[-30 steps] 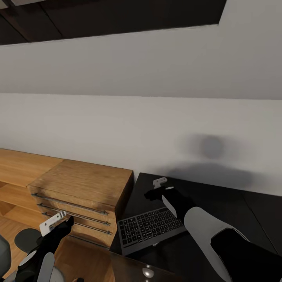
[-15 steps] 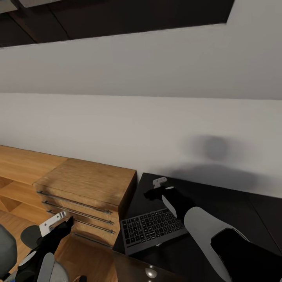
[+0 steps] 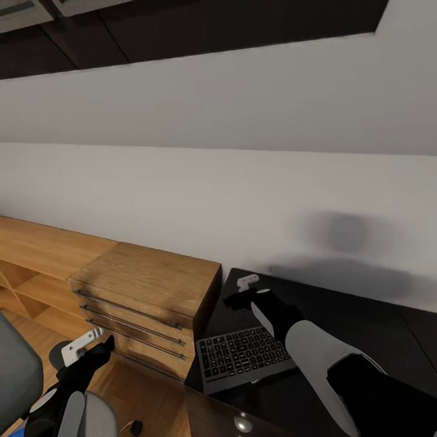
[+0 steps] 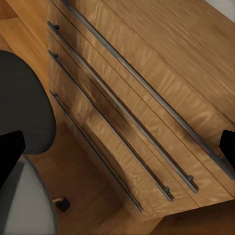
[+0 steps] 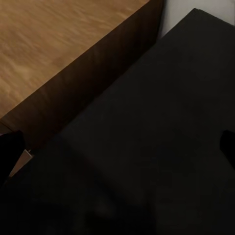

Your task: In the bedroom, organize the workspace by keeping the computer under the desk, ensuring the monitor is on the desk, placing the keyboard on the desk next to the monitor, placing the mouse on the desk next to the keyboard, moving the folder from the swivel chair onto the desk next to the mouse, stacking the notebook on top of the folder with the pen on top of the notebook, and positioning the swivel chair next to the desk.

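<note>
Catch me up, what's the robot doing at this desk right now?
The keyboard lies flat on the black desk, near its end beside the wooden chest. The right hand hovers over bare desk surface just beyond the keyboard, open and holding nothing. The left hand hangs open in front of the chest's drawers, above the grey swivel chair. Neither hand is gripping anything.

Head view above desk (image 3: 340,315)
</note>
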`<state>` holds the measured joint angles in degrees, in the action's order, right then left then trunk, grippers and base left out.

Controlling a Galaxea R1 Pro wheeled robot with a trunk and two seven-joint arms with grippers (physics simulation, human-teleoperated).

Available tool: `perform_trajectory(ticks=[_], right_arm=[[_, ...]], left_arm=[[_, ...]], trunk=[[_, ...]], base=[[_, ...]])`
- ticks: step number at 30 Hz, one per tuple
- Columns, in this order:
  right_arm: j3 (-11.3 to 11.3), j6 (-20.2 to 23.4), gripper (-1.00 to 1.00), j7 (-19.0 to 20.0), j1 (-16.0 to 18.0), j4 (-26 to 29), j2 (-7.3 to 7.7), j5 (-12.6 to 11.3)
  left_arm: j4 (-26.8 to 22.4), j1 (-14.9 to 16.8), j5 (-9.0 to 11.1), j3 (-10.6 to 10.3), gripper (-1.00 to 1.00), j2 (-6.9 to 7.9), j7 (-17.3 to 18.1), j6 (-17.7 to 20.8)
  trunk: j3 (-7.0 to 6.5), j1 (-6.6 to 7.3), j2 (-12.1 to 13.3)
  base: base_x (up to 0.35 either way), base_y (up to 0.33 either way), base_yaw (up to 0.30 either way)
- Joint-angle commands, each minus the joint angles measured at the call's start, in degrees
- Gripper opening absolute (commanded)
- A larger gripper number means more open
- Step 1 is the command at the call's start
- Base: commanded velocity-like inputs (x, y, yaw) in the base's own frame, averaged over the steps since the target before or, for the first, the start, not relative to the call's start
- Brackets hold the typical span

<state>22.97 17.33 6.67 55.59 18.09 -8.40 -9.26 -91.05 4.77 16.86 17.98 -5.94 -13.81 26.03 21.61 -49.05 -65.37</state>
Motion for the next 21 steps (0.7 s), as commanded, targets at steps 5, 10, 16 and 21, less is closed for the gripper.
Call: perform_trajectory(ticks=[5, 10, 16, 21], right_arm=[[0.35, 0.2, 1.0, -0.08, 0.05, 0.03, 0.05, -0.57], [0.29, 0.16, 1.0, -0.15, 0.05, -0.04, 0.1, -0.51], [0.27, 0.16, 1.0, -0.19, 0.05, -0.07, 0.13, -0.5], [0.31, 0.16, 1.0, -0.19, 0.05, -0.07, 0.13, -0.5]], left_arm=[[-0.09, 0.06, 0.62, 0.04, 1.0, -0.03, -0.34, 0.25], [-0.09, 0.04, 0.63, 0.04, 1.0, -0.03, -0.34, 0.25], [-0.09, 0.05, 0.63, 0.04, 1.0, -0.03, -0.34, 0.25], [-0.09, 0.07, 0.63, 0.04, 1.0, -0.03, -0.34, 0.25]], trunk=[[0.07, 0.0, -0.05], [0.97, -1.1, -2.05], [2.04, -2.42, -4.46], [2.94, -3.52, -6.46]], base=[[0.0, 0.0, 0.0], [0.0, 0.0, 0.0], [0.0, 0.0, 0.0], [0.0, 0.0, 0.0]])
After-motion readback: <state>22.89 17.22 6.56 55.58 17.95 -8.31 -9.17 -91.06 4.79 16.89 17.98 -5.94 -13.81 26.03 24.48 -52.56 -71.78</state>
